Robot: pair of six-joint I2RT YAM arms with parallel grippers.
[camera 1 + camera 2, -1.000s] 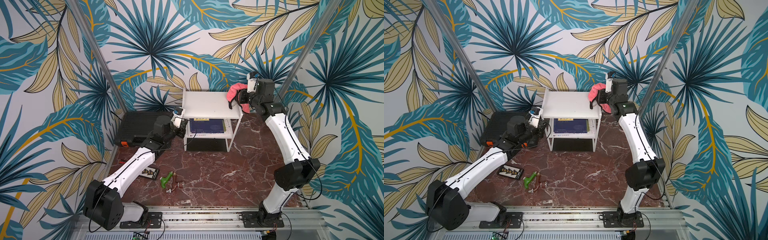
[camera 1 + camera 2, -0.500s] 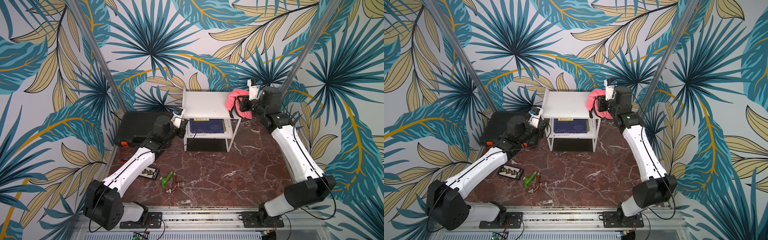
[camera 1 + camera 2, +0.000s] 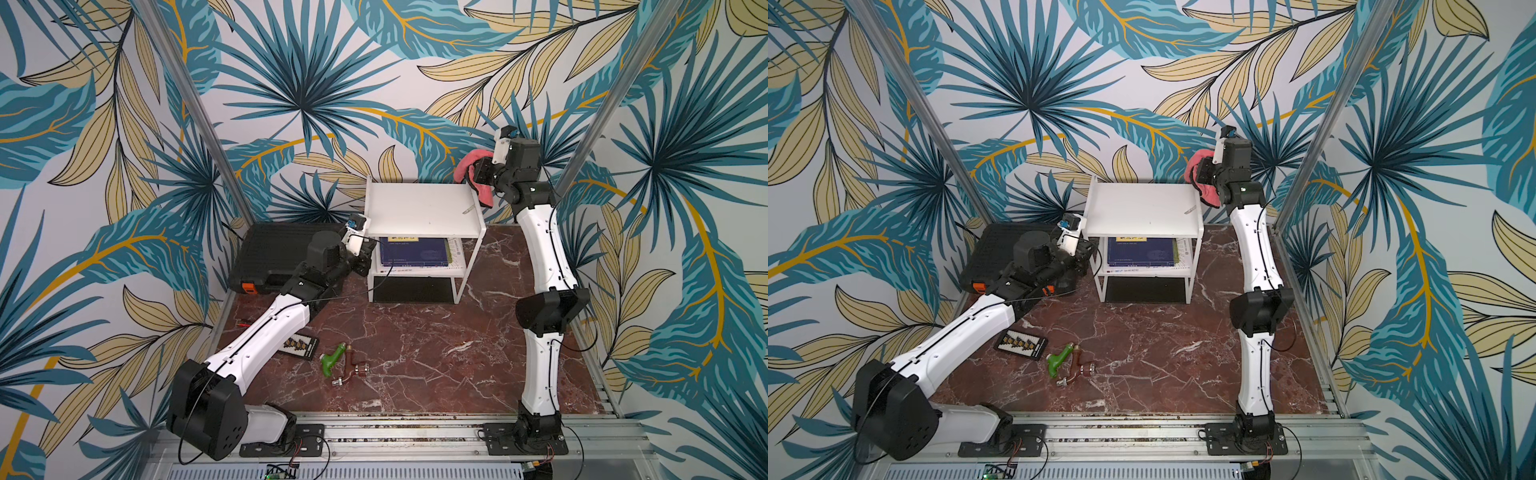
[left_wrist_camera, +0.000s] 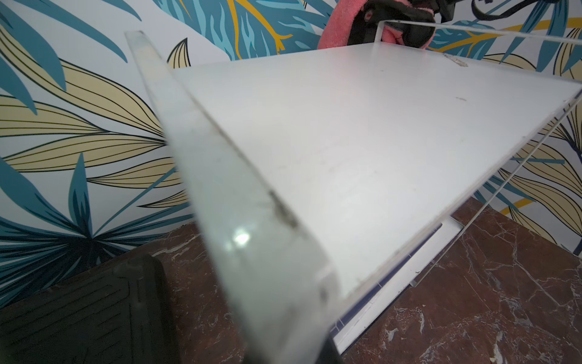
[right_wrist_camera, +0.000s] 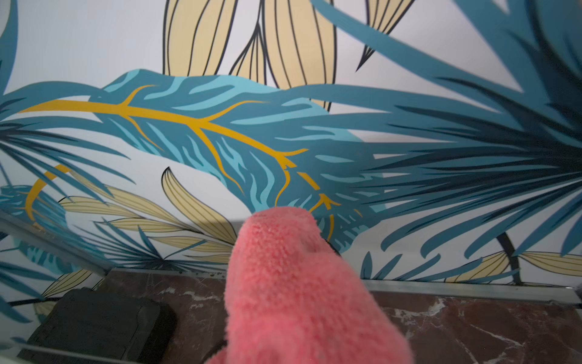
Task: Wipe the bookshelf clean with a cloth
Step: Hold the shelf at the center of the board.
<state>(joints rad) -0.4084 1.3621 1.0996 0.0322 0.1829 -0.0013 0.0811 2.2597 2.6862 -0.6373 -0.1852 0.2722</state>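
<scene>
The white two-tier bookshelf point(image 3: 419, 208) point(image 3: 1142, 208) stands at the back of the marble table; its top board point(image 4: 362, 132) fills the left wrist view. My left gripper point(image 3: 365, 255) point(image 3: 1086, 251) point(image 4: 289, 359) is shut on the bookshelf's left side rail. The fluffy pink cloth point(image 3: 467, 162) point(image 3: 1196, 164) point(image 4: 333, 34) point(image 5: 299, 299) is bunched in my right gripper point(image 3: 478, 176) point(image 3: 1202, 174), which is shut on it and hovers at the shelf's back right corner. A tail of cloth hangs past that corner. The cloth hides the right jaws in the right wrist view.
A black ribbed toolcase point(image 3: 282, 253) point(image 3: 1000, 253) lies left of the shelf, under my left wrist. Blue books point(image 3: 415, 251) sit on the lower tier. A small scrap point(image 3: 469, 209) lies on the top board. A bit tray point(image 3: 301, 347), green-handled tool point(image 3: 332, 359) and brown fitting point(image 3: 351, 370) lie in front.
The right arm's elbow swung outward and came back in, and the cloth now hangs slightly farther back at the back right corner. The left arm has not moved.
</scene>
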